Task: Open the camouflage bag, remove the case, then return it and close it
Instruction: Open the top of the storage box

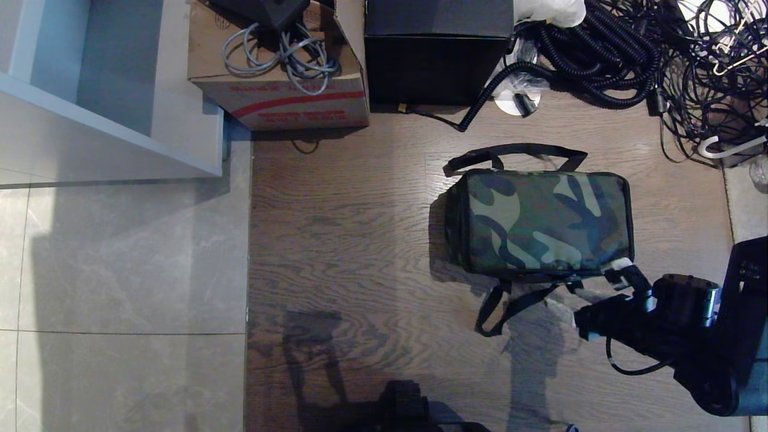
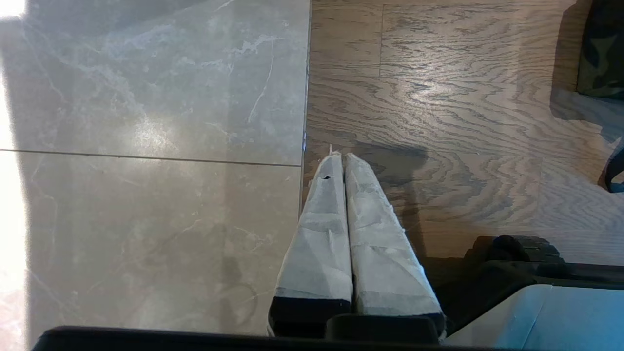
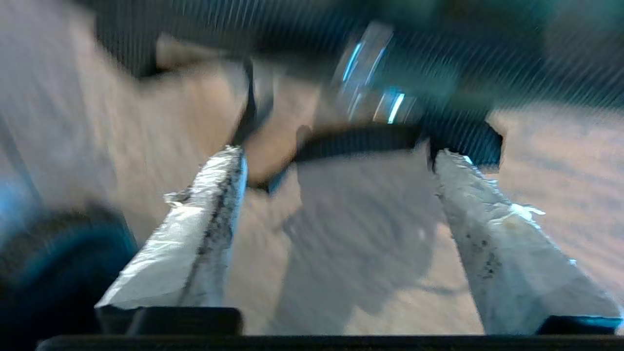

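A soft, boxy camouflage bag [image 1: 543, 222] in green, brown, black and tan fabric is lying zipped on the grained wooden floor [image 1: 348, 240], its black webbing straps [image 1: 513, 151] trailing out on both long sides. Beside the wood, glossy marble-look tiles [image 1: 120, 270] are reflecting the light. The right gripper [image 3: 336, 161] is hovering just off the bag's near right corner, its tape-wrapped fingers [image 3: 209, 219] standing wide apart and holding nothing, with a black strap lying beyond the tips. The left gripper [image 2: 341, 158] is hanging over the tile-wood seam, its white-wrapped fingers pressed together and empty. Behind the bag, a cardboard carton [image 1: 282, 78], a black box [image 1: 438, 54] and tangled cables [image 1: 630, 54] are crowding the floor
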Robot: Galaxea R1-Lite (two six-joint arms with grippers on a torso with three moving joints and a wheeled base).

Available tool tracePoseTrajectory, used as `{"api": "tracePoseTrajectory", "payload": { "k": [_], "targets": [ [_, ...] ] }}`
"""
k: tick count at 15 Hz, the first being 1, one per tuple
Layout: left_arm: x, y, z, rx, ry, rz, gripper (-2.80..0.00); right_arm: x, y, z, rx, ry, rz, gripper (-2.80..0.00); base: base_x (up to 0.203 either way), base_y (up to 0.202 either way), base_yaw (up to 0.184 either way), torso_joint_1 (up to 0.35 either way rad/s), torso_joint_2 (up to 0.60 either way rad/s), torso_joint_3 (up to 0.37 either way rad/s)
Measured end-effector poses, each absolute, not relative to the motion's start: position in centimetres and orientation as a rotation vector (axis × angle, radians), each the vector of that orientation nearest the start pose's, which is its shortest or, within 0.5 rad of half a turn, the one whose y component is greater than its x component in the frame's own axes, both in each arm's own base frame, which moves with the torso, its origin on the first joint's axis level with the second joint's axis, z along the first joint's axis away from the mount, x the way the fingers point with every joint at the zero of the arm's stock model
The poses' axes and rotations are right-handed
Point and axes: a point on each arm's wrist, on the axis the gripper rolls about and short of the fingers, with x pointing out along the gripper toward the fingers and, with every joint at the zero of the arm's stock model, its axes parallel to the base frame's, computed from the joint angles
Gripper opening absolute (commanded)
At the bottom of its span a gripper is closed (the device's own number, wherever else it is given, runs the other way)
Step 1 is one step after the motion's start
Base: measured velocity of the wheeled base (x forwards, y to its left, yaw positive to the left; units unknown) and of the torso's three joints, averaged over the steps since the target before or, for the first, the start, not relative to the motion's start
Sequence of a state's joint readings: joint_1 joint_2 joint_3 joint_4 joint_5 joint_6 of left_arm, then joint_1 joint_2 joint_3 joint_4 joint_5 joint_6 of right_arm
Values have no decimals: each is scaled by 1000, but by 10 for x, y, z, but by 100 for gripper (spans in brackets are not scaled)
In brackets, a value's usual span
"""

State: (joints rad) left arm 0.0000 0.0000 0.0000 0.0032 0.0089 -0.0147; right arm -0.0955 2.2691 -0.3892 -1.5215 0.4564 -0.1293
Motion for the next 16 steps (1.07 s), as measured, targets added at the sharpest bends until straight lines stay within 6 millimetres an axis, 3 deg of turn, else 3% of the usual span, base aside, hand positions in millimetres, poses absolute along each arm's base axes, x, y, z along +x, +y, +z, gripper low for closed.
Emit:
{"api": "tracePoseTrajectory", "payload": {
  "k": [11,16],
  "targets": [
    [-23,0,75,-15,3,9,-280,323,-21,13,141,286,345,0,0,0,0,0,0,0],
    [-23,0,75,-14,3,9,-280,293,-15,17,183,351,432,0,0,0,0,0,0,0]
  ]
}}
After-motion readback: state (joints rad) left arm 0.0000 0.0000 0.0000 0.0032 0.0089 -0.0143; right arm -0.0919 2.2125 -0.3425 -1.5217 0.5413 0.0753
